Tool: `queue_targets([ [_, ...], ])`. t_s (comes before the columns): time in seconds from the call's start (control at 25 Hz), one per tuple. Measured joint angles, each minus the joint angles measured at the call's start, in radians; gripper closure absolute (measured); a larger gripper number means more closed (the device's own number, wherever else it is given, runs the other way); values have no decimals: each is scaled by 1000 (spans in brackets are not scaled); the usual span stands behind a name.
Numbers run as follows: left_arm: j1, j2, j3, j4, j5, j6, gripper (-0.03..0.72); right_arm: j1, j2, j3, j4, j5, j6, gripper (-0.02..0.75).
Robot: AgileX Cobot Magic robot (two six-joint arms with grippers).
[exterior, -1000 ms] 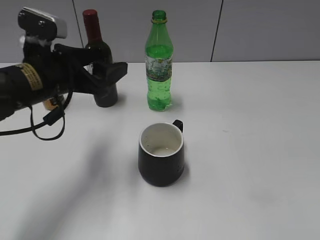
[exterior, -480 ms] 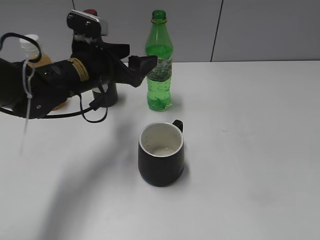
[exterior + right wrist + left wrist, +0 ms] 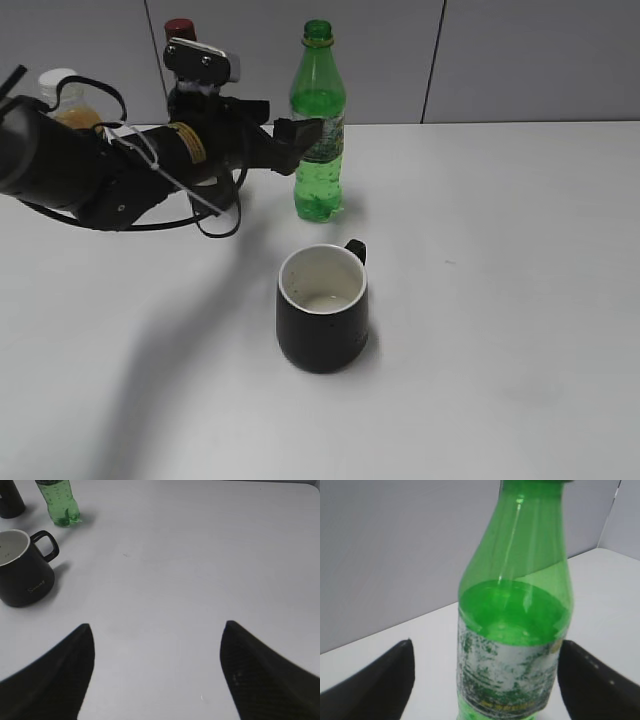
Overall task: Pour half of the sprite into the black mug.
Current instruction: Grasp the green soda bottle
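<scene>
The sprite (image 3: 320,195), a tall green bottle with no cap, stands upright at the back of the white table. My left gripper (image 3: 306,131) reaches in from the left at the height of its label. In the left wrist view the sprite (image 3: 512,630) fills the middle and my left gripper (image 3: 486,647) is open, with a gap between the bottle and the left finger. The black mug (image 3: 322,312) with a white interior stands in front of the sprite, its handle to the back right. My right gripper (image 3: 156,626) is open and empty over bare table; the mug (image 3: 22,575) and the sprite (image 3: 59,502) lie far to its left.
A dark wine bottle with a red cap (image 3: 180,28) stands behind my left arm. An orange juice bottle with a white cap (image 3: 60,95) is at the far left. A grey wall closes the back of the table (image 3: 520,250).
My left arm has swung right, from in front of the wine bottle to the sprite's label. The bottle and the mug have not moved.
</scene>
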Motion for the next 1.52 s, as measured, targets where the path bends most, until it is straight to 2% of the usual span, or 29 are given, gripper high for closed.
queue_targets([
  [0.68, -43, 158, -167, 18, 4, -20, -6, 0, 0, 0, 0, 0, 0, 145],
  [1.2, -47, 232, -272, 13, 23, -24, 5, 0, 0, 0, 1, 0, 0, 146],
  [1.36, -47, 242, -273, 12, 24, -24, 59, 0, 0, 0, 1, 0, 0, 145],
  [1.52, -47, 243, -273, 12, 22, -24, 181, 0, 0, 0, 1, 0, 0, 145],
])
